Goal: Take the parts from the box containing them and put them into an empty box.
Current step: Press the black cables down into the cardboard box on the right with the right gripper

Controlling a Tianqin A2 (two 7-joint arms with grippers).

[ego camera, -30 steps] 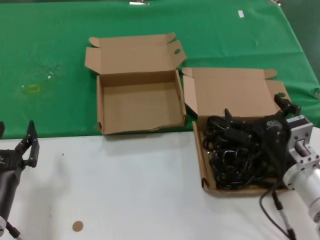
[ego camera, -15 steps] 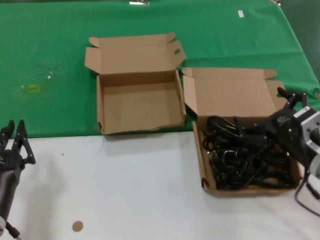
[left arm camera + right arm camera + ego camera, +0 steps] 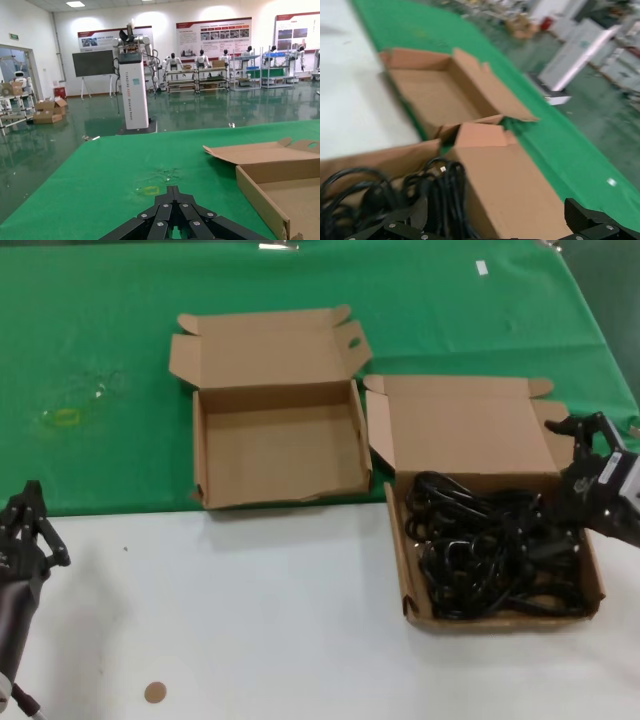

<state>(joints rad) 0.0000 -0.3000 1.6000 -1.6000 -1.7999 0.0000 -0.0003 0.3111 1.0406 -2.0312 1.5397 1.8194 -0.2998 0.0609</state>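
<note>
The black coiled cables [image 3: 490,550] lie heaped in the right carton [image 3: 398,570], which has a straight front rim and its lid [image 3: 470,430] folded back. The empty carton [image 3: 280,455] with the ragged front rim and an oval hole [image 3: 353,343] in its lid flap stands to its left. My right gripper [image 3: 580,435] is open and empty, over the cable carton's right side by the lid flap. In the right wrist view its fingers [image 3: 580,216] stand wide apart, with the cables [image 3: 415,187] and the empty carton [image 3: 435,92] beyond. My left gripper [image 3: 27,502] is shut and empty at the table's near left.
A green cloth [image 3: 100,320] covers the far half of the table and a white surface [image 3: 250,620] the near half. A small brown disc [image 3: 154,692] lies near the front. The left wrist view shows the shut fingers [image 3: 173,192] and the empty carton's wall [image 3: 260,192].
My right gripper has turned over the carton's right side, holding nothing. My left gripper has closed in place.
</note>
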